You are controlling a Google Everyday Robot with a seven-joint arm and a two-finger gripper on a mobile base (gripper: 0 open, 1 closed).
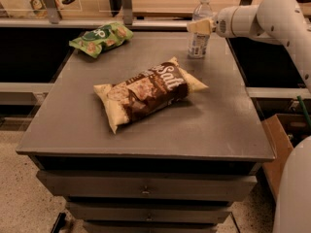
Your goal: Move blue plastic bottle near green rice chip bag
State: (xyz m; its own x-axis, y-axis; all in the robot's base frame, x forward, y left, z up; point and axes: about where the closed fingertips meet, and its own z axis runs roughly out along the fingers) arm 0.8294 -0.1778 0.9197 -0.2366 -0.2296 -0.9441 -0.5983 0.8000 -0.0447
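Note:
The blue plastic bottle (198,43) stands upright at the far right of the grey table (228,125), white cap on top. My gripper (199,26) reaches in from the right on its white arm and sits at the bottle's upper body, covering part of it. The green rice chip bag (100,38) lies flat at the table's far left corner, well apart from the bottle.
A larger brown-and-cream bag marked "Salt" (148,91) lies across the middle of the table, between the bottle and the front edge. A counter with rails (146,4) runs behind the table. A cardboard box (282,144) sits on the floor at the right.

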